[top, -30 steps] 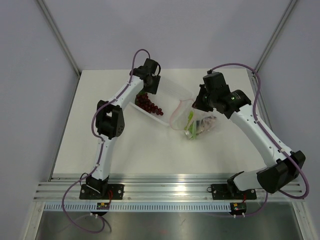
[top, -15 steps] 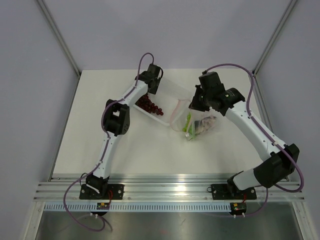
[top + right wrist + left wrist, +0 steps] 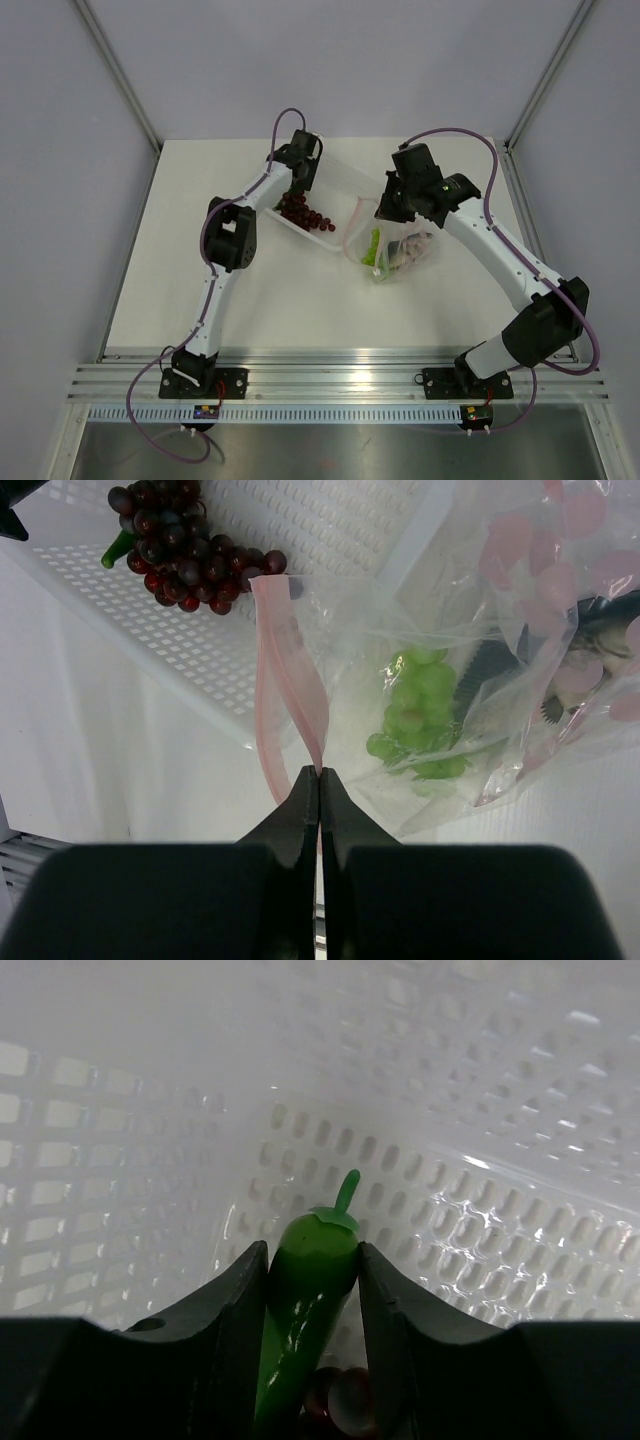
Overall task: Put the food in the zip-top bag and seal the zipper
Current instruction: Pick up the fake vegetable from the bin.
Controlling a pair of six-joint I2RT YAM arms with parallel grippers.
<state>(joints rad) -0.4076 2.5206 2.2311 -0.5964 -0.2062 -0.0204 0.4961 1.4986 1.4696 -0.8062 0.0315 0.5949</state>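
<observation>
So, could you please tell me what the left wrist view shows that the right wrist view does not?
Only the left wrist view shows the left gripper shut on the curved green chili pepper. Only the right wrist view shows the right gripper pinching the pink zipper strip of the crinkly clear plastic bag, with the bright green grape bunch inside. Both show the white perforated tray and the dark red grape bunch, only a blurred sliver in the left view.

One chili [image 3: 305, 1290], red grape bunch [image 3: 180, 550], green grape bunch, fish [image 3: 413, 246], bag [image 3: 480, 630] and tray [image 3: 330, 530] each
</observation>
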